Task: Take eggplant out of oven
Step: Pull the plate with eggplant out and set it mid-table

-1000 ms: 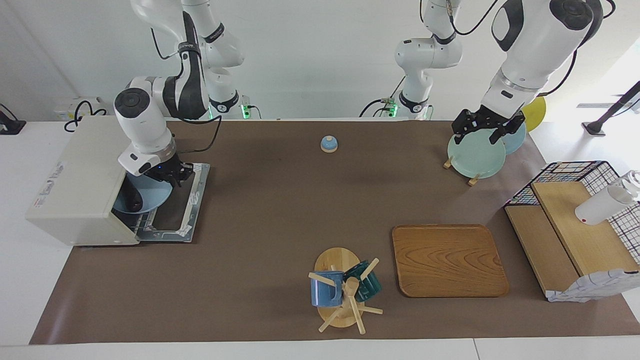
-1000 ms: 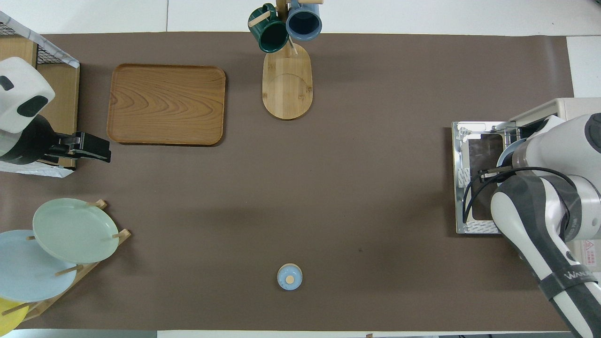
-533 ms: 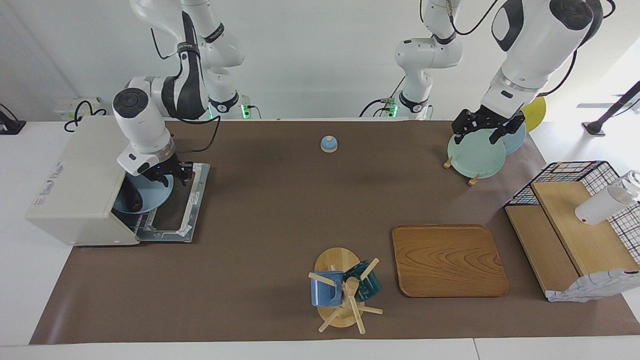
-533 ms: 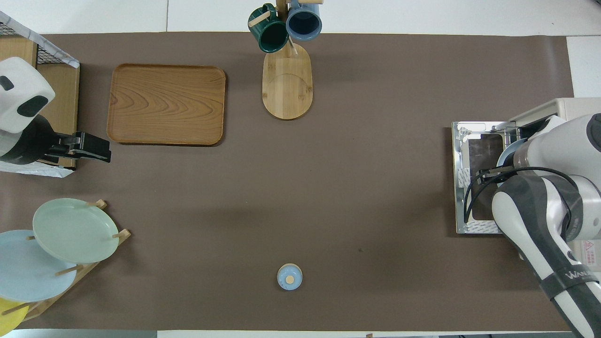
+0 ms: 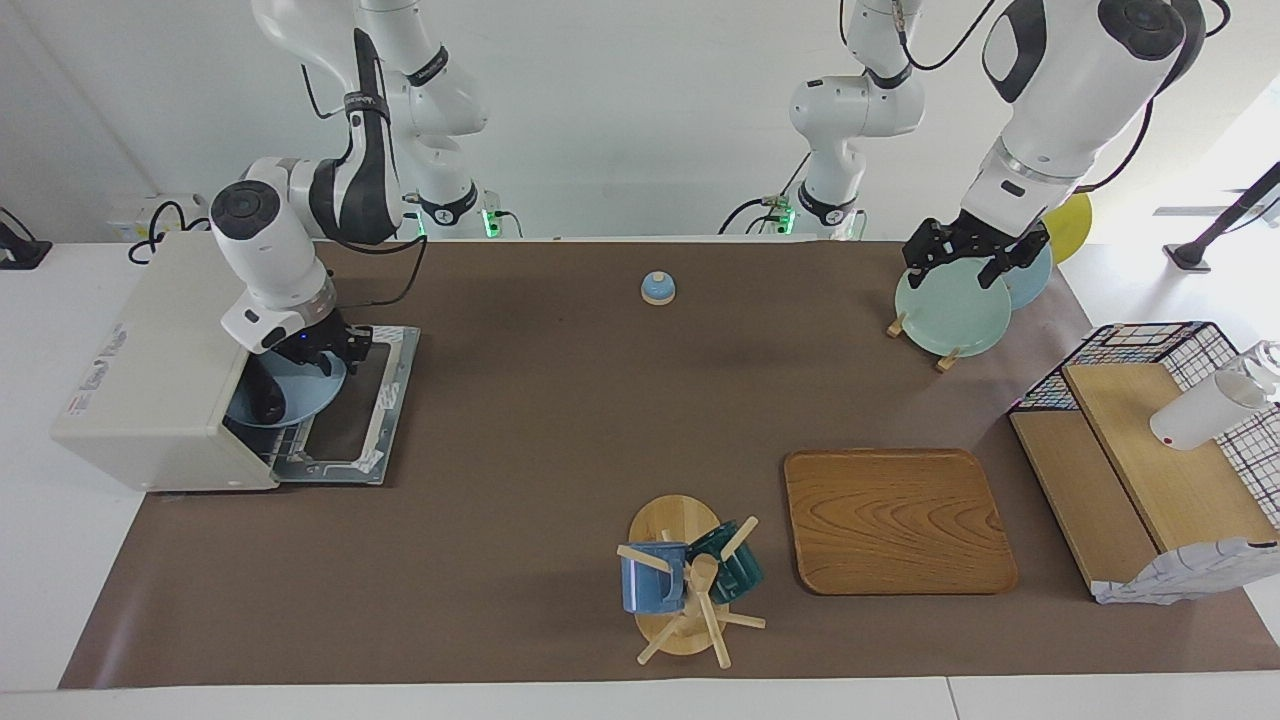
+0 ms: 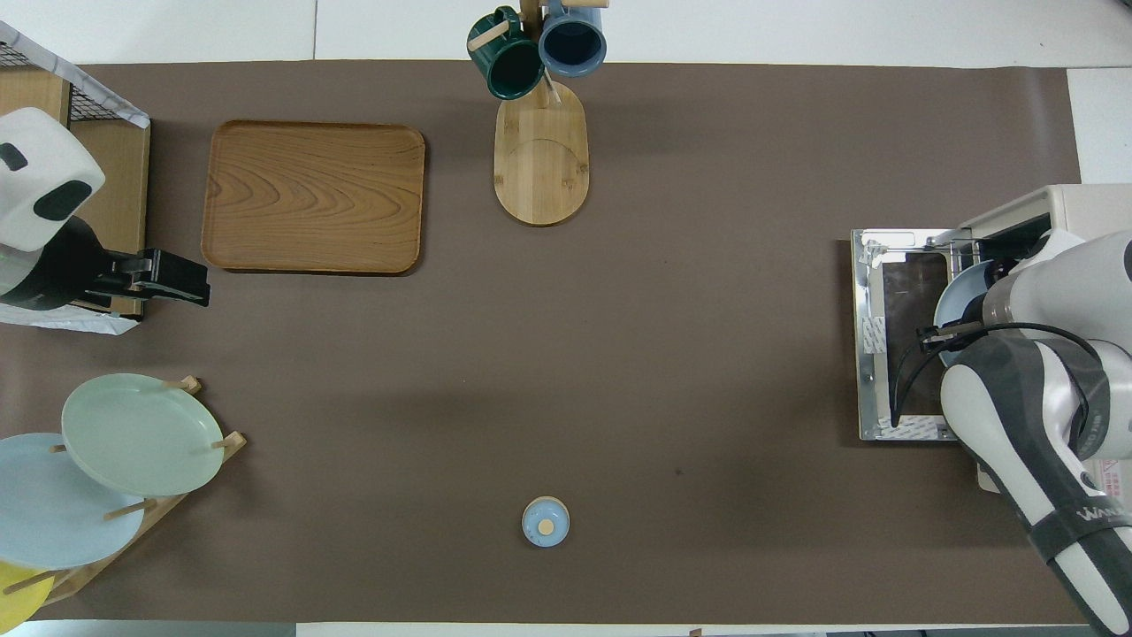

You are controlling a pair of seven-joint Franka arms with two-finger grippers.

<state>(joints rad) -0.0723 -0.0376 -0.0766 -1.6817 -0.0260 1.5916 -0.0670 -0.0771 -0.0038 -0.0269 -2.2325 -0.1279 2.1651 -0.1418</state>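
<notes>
The cream-white oven (image 5: 150, 370) stands at the right arm's end of the table, its door (image 5: 355, 415) dropped open. A pale blue plate (image 5: 300, 395) sits on the rack in its mouth, with the dark eggplant (image 5: 265, 400) lying on the plate's inner part. My right gripper (image 5: 325, 352) is low over the plate's rim, just in front of the opening. In the overhead view the oven (image 6: 1070, 202), door (image 6: 898, 354) and plate rim (image 6: 953, 301) show, but the eggplant is hidden under my right arm. My left gripper (image 5: 965, 262) waits open over the table between the plate rack and the wooden tray, and it also shows in the overhead view (image 6: 177, 281).
A plate rack with a green plate (image 5: 950, 310) stands near the left arm. A wooden tray (image 5: 898, 520), a mug tree (image 5: 685, 580), a small blue bell (image 5: 657, 288) and a wire-and-wood rack (image 5: 1150, 460) share the table.
My right arm and gripper have shifted a little toward the oven, so more of the blue plate shows from overhead. The plate, eggplant and left arm have not visibly moved.
</notes>
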